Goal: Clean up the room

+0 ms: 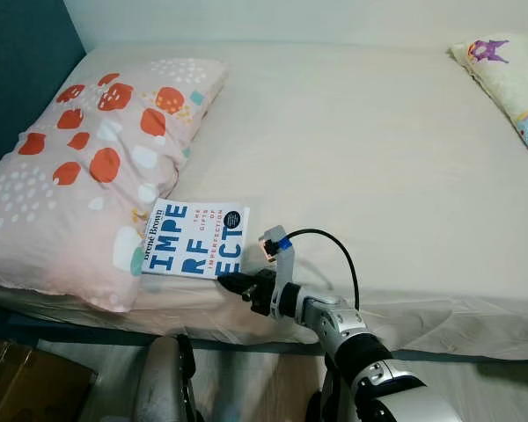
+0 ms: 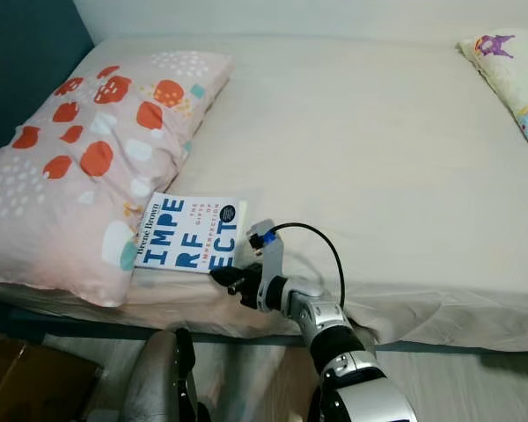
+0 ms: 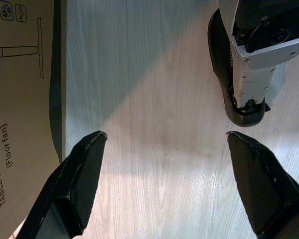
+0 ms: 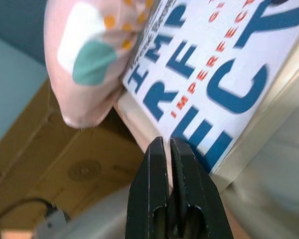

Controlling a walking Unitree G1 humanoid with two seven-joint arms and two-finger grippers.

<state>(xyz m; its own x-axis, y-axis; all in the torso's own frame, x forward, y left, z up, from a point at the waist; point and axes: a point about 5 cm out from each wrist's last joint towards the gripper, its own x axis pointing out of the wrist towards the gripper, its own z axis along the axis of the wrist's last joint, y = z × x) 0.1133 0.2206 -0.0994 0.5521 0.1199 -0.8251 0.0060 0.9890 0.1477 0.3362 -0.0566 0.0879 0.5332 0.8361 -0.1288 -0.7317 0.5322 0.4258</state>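
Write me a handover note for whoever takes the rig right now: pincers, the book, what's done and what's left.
Right pincer: fingers shut, empty, tips at the near edge of the book.
Left pincer: open, empty, hanging idle over the wood floor beside a cardboard box.
Book: lies flat near the bed edge, against the spotted pillow.
Done: reach made.
Left: grasp the book, put it away.

Home bedroom: bed [image 1: 361, 132], patterned pillow [image 1: 88, 167], book [image 1: 196, 238], wood floor [image 3: 154, 99].

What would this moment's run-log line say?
right gripper: shut, at book corner | book: on bed, beside pillow | left gripper: open, idle
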